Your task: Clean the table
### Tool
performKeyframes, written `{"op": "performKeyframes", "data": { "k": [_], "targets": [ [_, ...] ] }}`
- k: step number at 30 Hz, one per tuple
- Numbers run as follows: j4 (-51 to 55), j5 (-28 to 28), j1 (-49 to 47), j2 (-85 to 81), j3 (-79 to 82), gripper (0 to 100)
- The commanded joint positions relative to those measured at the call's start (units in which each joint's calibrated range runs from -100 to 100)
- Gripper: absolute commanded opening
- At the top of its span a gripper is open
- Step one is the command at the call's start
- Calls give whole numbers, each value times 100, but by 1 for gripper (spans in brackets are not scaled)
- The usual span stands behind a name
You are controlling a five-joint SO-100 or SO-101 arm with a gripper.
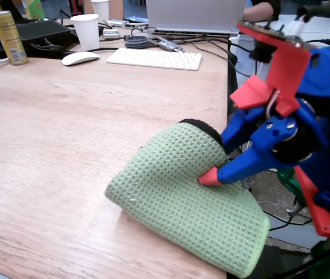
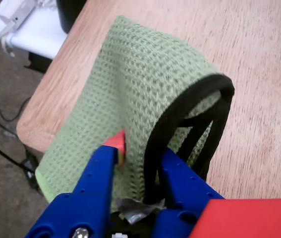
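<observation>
Draping over the near right corner of the tabletop [image 1: 66, 145], a green waffle-weave cloth [image 1: 176, 192] was seen in the fixed view, trimmed in black fabric [image 1: 202, 127] and hanging past the edge. The blue gripper [image 1: 211, 177], red-tipped, was pressed into its folds. Farther back, a white keyboard [image 1: 156, 58], a mouse [image 1: 80, 58], a paper cup [image 1: 86, 30] and a yellow can [image 1: 9, 36] were set; the can's print could not be read.

In the wrist view, the jaws were shown open, with the cloth [image 2: 145, 84] and its black trim [image 2: 195, 106] between them. The cloth was judged soft, light and limp, likely to drag with some friction; the stiffer trim was judged the better place to hold. No brand was legible.
</observation>
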Motion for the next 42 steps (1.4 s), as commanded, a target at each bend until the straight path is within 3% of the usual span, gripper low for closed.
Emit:
{"op": "performKeyframes", "data": {
  "k": [1,3,8,11,19,24,26,29,32,37,42],
  "targets": [
    [-321,24,37,-21,86,29],
    [-510,29,37,73,-27,37],
    [-1027,44,87,776,-433,37],
    [-1019,44,866,1479,-1198,37],
    [426,44,1543,1840,-2793,37],
    [393,44,1559,1805,-3104,37],
    [172,44,1509,1694,-3104,34],
    [-608,20,1526,1239,-2991,16],
    [-731,-24,1526,656,-2821,2],
    [-731,-24,1543,-1248,-537,1],
    [-731,-29,1559,-1368,464,1]
  ]
}}
